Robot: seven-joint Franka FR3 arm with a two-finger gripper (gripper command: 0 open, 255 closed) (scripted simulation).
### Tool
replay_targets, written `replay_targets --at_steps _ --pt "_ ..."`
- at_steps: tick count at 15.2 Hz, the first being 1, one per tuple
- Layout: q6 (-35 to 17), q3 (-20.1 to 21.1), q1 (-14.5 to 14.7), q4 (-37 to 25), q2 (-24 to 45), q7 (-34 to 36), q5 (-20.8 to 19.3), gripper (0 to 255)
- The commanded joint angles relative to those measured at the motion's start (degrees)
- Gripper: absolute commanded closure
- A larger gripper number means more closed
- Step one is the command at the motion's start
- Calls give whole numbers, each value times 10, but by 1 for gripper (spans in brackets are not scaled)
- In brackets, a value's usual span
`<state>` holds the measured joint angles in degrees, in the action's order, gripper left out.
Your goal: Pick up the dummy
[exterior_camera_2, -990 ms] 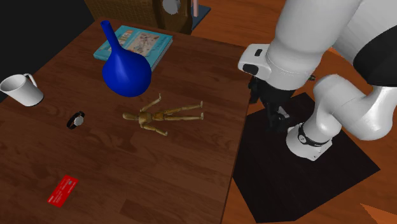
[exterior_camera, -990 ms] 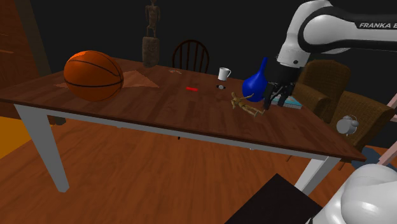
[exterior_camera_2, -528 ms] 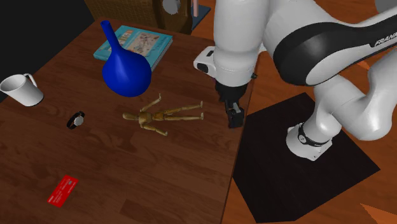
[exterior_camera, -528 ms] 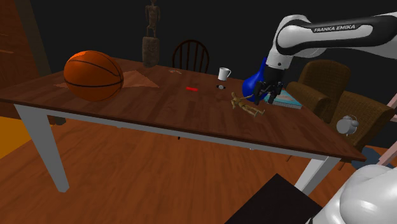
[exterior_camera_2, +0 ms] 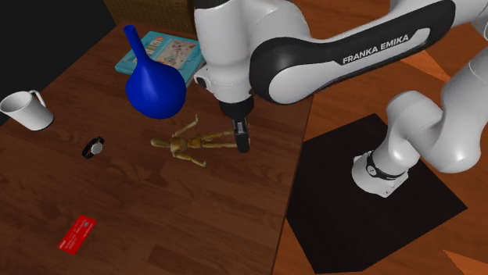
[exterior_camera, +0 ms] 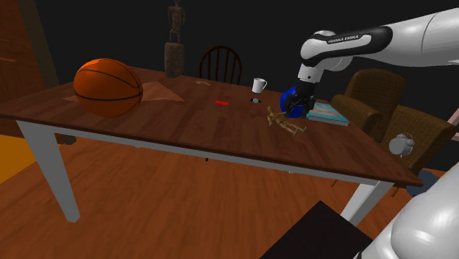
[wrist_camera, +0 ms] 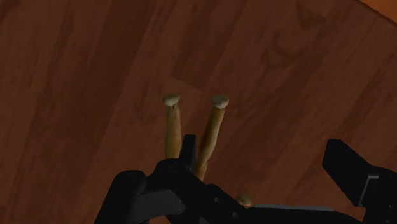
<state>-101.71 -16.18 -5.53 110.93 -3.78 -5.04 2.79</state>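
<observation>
Desk (exterior_camera: 184, 121): dark wood top on white legs, standing on a plank floor (exterior_camera: 147, 213). A brown armchair (exterior_camera: 379, 96) stands beyond it.

The wooden dummy (exterior_camera_2: 195, 144) lies flat near the desk's edge, just beside a blue vase (exterior_camera_2: 155, 92). The end effector (exterior_camera_2: 242, 144) hangs over the dummy's legs, fingers spread and clasping nothing.

Also on the desk: basketball (exterior_camera: 108, 87), white mug (exterior_camera_2: 25, 110), book (exterior_camera_2: 168, 53), red card (exterior_camera_2: 77, 234).

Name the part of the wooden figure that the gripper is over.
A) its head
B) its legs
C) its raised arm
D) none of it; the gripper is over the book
B: in the second exterior view the gripper hangs over the leg end of the wooden figure, far from its head.
</observation>
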Motion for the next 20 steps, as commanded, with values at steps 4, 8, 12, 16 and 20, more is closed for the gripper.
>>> replay_targets --at_steps 4,8,12,16,20 --pt "9 -25 -27 -111 126 -34 50 0" --pt "28 -32 -54 -199 213 -50 87 0" --pt "0 -30 -54 -175 218 -54 89 0" --pt "-25 -29 -54 -156 225 -58 92 0" --pt "-26 -29 -54 -155 224 -58 92 255"
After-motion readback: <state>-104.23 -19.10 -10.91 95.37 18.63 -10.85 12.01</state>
